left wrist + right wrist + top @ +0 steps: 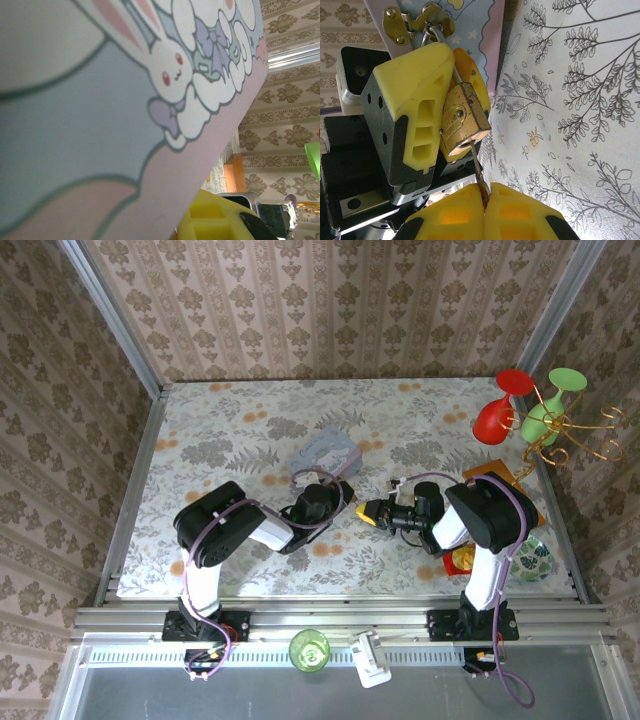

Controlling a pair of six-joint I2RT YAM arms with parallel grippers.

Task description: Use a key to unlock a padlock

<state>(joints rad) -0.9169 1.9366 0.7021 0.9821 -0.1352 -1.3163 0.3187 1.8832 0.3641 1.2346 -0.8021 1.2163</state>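
My right claw (484, 197) pinches the key (476, 165), blade running straight up into the padlock (462, 122) just above (left claw (447, 100) clamps its body).

We count 2 robot arms (230, 525) (490, 515), 1 brass padlock (462, 117), 1 key (476, 167), 1 pale blue tin (325, 453), 2 goblets (1 red (497, 410), 1 grn (548, 405)), 1 gold wire stand (556, 455), 1 green glass (310, 648) and 1 orange box (490, 472).
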